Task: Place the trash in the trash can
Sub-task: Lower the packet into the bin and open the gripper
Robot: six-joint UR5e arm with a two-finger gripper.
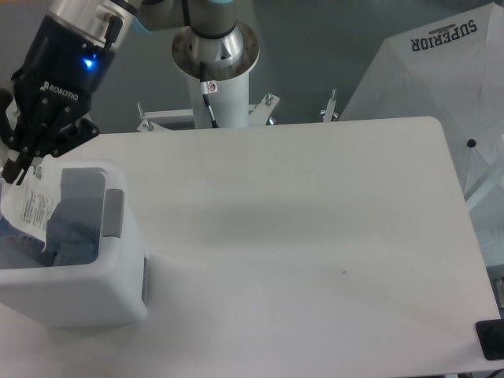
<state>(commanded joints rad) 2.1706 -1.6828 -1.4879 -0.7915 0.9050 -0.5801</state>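
Observation:
The trash can (75, 298), a pale boxy bin with a grey side panel, stands at the table's left edge. My gripper (17, 165) hangs over its open top, shut on the trash: a clear wrinkly plastic bag (30, 209) with white printed labels. The bag dangles from the fingertips with its lower part inside the bin's mouth. Something bluish (75, 235) lies inside the bin; whether it is the bottle I cannot tell.
The white table (315, 236) stretches to the right of the bin. The arm's base column (216, 55) stands behind the table's back edge. A white fabric panel printed SUPERIOR (441, 71) is at the far right, and a small black object (492, 340) at the front right corner.

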